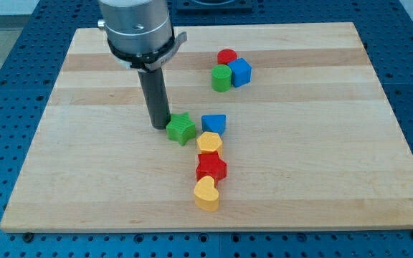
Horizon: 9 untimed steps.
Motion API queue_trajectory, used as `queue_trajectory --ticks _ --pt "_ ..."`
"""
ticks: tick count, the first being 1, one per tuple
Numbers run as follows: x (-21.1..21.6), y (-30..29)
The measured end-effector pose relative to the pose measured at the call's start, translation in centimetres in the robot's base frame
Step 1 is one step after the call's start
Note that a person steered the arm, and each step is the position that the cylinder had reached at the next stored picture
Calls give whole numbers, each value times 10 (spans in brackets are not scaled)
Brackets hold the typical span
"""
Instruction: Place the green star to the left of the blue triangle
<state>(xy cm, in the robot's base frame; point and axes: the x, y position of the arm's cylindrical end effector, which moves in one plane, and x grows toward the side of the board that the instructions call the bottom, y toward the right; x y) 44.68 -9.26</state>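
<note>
My tip (160, 126) is resting on the board (92, 179), touching the green star (181, 129) from the view's left. The star is sitting just left of the blue triangle (214, 123). There is no claw, only the rod.

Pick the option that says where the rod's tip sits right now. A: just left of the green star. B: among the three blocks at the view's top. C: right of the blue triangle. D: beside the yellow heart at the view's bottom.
A: my tip stands on the board just to the view's left of the green star, which lies left of the blue triangle.
</note>
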Motion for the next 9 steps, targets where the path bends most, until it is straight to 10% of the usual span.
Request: queue_trajectory --ticks 9 --pt "-30 39"
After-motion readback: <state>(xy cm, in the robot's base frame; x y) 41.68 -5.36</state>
